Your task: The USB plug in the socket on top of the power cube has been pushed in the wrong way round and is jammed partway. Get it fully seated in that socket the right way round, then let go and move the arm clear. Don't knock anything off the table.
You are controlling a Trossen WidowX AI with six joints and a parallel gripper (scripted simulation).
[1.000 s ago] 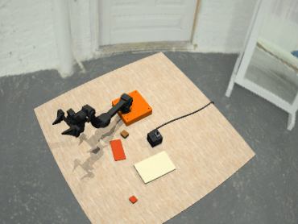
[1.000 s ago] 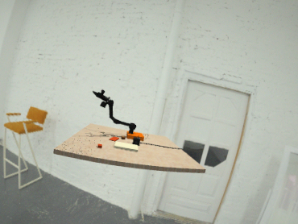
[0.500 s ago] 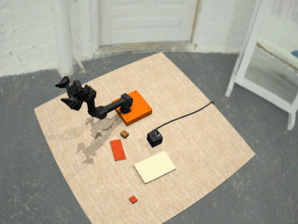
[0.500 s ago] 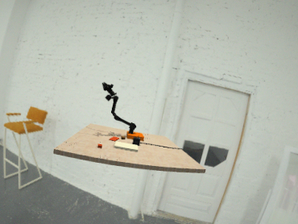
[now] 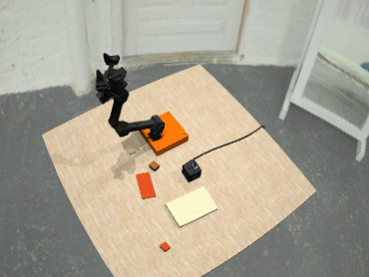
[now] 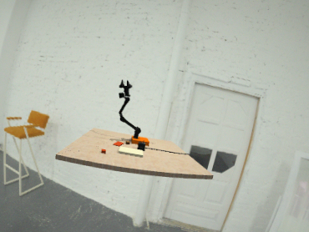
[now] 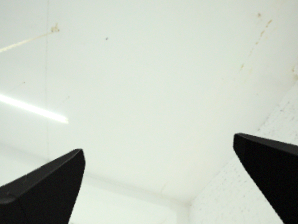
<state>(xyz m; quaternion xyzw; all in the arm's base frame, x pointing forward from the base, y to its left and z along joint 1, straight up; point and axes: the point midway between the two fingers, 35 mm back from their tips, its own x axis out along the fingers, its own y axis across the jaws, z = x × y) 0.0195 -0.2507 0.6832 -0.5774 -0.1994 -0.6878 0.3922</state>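
Note:
The black power cube (image 5: 191, 172) (image 6: 141, 146) stands on the table. A small grey and dark shape, apparently the USB plug (image 5: 194, 165), is on its top, where the black cable (image 5: 234, 143) (image 6: 167, 150) ends. How deep the plug sits and which way round it is are too small to tell. My gripper (image 5: 101, 63) (image 6: 125, 82) (image 7: 160, 148) is open and empty. It is raised high above the table, fingers pointing up, well away from the cube. The wrist view shows only both fingers against the ceiling and wall, with neither plug nor cube in it.
The arm stands on an orange base (image 5: 172, 134) (image 6: 142, 141) behind the cube. A small brown block (image 5: 155, 165), a flat red piece (image 5: 146, 185), a cream slab (image 5: 191, 206) (image 6: 130, 151) and a small red block (image 5: 165, 246) (image 6: 103, 151) lie on the table. The cable runs to the table's edge.

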